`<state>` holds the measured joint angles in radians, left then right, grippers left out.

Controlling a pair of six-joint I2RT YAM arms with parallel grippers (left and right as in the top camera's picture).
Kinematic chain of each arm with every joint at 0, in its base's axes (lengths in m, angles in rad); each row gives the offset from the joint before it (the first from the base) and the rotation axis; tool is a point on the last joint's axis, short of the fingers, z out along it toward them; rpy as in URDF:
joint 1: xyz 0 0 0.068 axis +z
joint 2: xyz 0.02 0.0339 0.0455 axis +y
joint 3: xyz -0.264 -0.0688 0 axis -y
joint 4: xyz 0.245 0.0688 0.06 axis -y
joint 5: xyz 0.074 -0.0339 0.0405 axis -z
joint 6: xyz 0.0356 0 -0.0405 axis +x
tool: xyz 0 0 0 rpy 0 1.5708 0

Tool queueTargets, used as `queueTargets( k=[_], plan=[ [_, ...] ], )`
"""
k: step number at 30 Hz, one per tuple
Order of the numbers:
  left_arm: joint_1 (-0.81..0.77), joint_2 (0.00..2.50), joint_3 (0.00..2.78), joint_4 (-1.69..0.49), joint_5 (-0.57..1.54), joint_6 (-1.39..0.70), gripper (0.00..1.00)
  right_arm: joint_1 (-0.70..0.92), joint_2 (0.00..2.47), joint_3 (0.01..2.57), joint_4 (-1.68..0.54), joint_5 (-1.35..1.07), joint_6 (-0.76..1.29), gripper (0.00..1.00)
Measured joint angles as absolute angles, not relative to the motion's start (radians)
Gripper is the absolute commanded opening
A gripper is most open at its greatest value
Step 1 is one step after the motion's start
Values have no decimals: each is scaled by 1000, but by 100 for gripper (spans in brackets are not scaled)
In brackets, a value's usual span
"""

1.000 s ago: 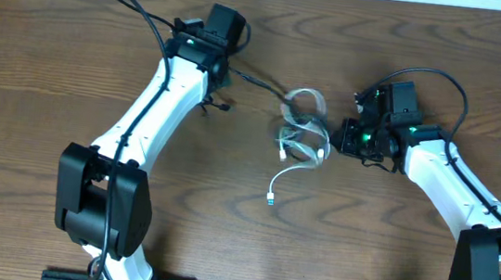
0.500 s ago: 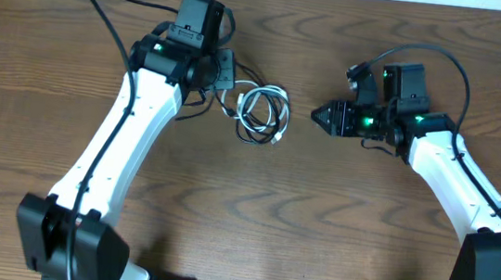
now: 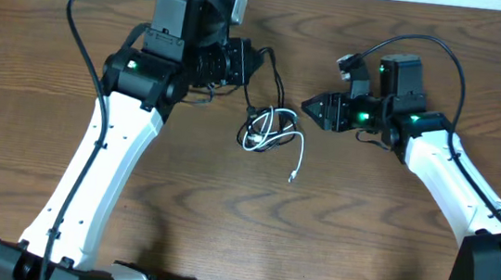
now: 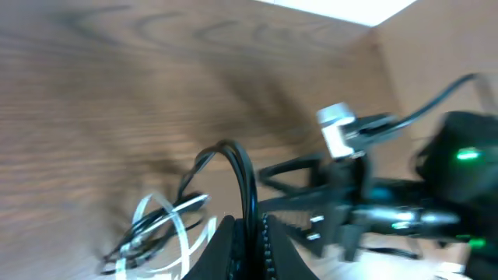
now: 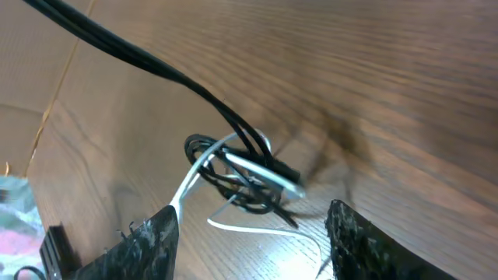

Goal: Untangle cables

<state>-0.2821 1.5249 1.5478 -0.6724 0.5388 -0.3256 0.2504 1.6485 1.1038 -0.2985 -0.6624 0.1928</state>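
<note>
1. Here's the wooden table: brown, strongly grained, matte. Right in the middle hangs the tangle, a small flattened knot of thin loops between the two arms.
2. The black cable is thin, round and glossy. It climbs out of the knot and arches up and over to the left gripper.
3. On the left wrist camera, the left gripper is pinched tight on that black cable. The strand curves up from between the closed tips in a smooth hoop. The picture is blurred, so no finer detail.
4. The white cable is thin too, looped through the black coils. Its free tail leaves the knot and runs toward the near edge of the table, ending in a small plug that points that way.
5. From overhead, the knot's long axis runs on a slant, from its near-left end to its far-right end.
6. The right gripper is just beside the knot, pointing at it. Its jaws are part open with nothing between them.
7. The right wrist camera confirms it: dark, speckled fingers stand well apart, with the knot hanging in the air ahead of them.
</note>
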Motion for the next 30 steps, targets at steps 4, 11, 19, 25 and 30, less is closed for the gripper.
queueTargets(
  k=[4,11,19,25,30],
  plan=[
    [-282,1520,1548,-616,610,-376,7,267,1652,1104,-296,-664,179,56],
    [-282,1520,1547,-458,752,-471,7,269,1673,1104,-277,-674,174,60],
    [-282,1520,1547,-410,878,-575,7,269,1674,1104,-147,-690,154,62],
    [-272,1520,1547,-334,963,-655,8,269,1674,1105,-167,-592,161,61],
    [-236,1520,1547,-246,1006,-757,7,268,1675,1105,-215,-540,180,59]
  ],
)
